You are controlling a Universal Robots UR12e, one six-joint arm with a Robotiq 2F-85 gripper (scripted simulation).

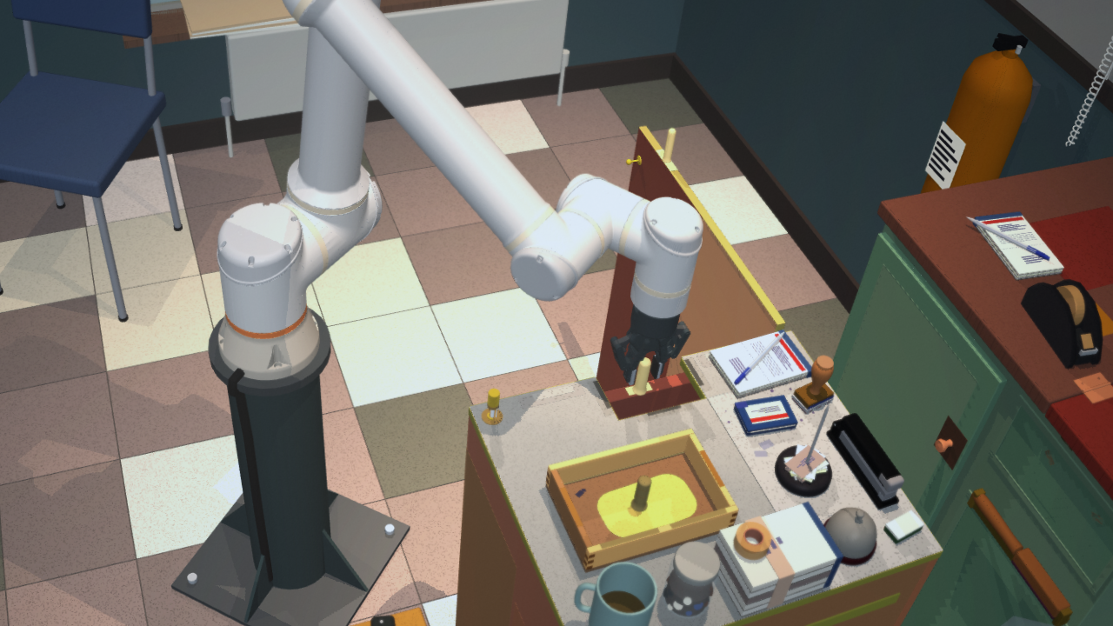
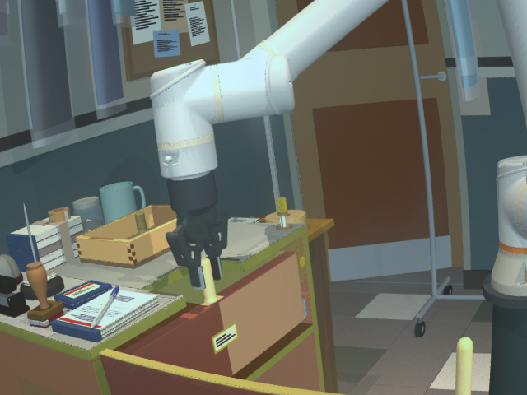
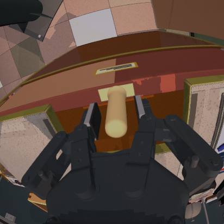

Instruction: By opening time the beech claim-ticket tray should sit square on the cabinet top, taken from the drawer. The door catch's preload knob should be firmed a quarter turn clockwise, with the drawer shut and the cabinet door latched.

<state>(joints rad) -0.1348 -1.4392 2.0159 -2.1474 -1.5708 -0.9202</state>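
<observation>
The beech claim-ticket tray [image 1: 642, 498] [image 2: 127, 240] sits on the cabinet top, with a short peg standing on a yellow patch inside it. The red-brown drawer [image 1: 650, 392] [image 2: 251, 310] [image 3: 114, 78] is nearly pushed in, and its pale upright handle peg [image 1: 643, 375] [image 2: 208, 280] [image 3: 116, 111] rises from its front edge. My gripper [image 1: 648, 363] [image 2: 205, 272] [image 3: 116, 111] is open around that peg, with the fingers standing clear of it on either side. The cabinet door [image 1: 685, 265] [image 2: 204, 376] swings wide open. The yellow preload knob [image 1: 493, 406] [image 2: 281, 211] stands at the cabinet top's corner.
The desk clutter fills the cabinet top's right side: notepad with pen [image 1: 761, 360], stamp [image 1: 816, 385], stapler [image 1: 864, 461], bell [image 1: 852, 533], stacked books with a tape roll [image 1: 774, 557], and a mug [image 1: 623, 596]. A green counter [image 1: 973, 405] stands to the right.
</observation>
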